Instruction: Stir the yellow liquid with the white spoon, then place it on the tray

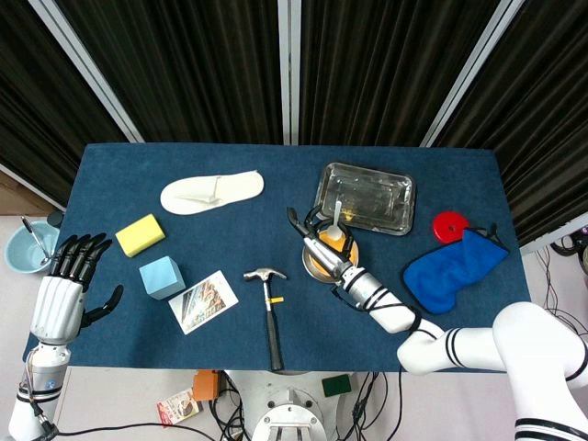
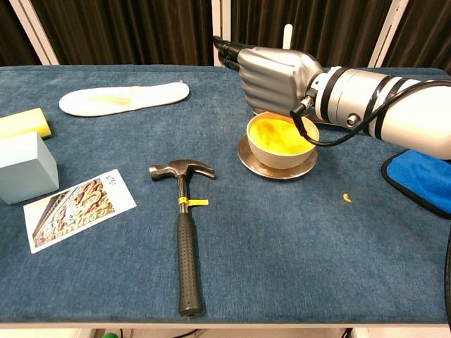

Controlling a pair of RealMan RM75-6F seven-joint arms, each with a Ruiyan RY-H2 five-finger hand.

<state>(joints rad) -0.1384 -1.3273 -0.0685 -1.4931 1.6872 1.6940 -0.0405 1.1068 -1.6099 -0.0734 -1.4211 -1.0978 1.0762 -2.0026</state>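
A bowl of yellow liquid (image 2: 279, 136) stands on a saucer (image 2: 276, 166) in the middle of the blue table. My right hand (image 2: 271, 72) hovers just behind and above the bowl (image 1: 333, 258), its fingers curled round the white spoon (image 2: 287, 34). The spoon's handle (image 1: 337, 213) pokes up past the hand, and its lower end is hidden. Just behind the bowl lies the metal tray (image 1: 365, 197), holding nothing. My left hand (image 1: 62, 287) hangs off the table's left edge with its fingers spread and holds nothing.
A hammer (image 2: 184, 232) lies in front of the bowl, with a photo card (image 2: 76, 208) to its left. A blue block (image 2: 25, 165), yellow sponge (image 2: 25, 124) and white insole (image 2: 125, 97) sit left. Blue cloth (image 1: 452, 267) and red disc (image 1: 450, 225) sit right. An orange drip (image 2: 347, 198) marks the table.
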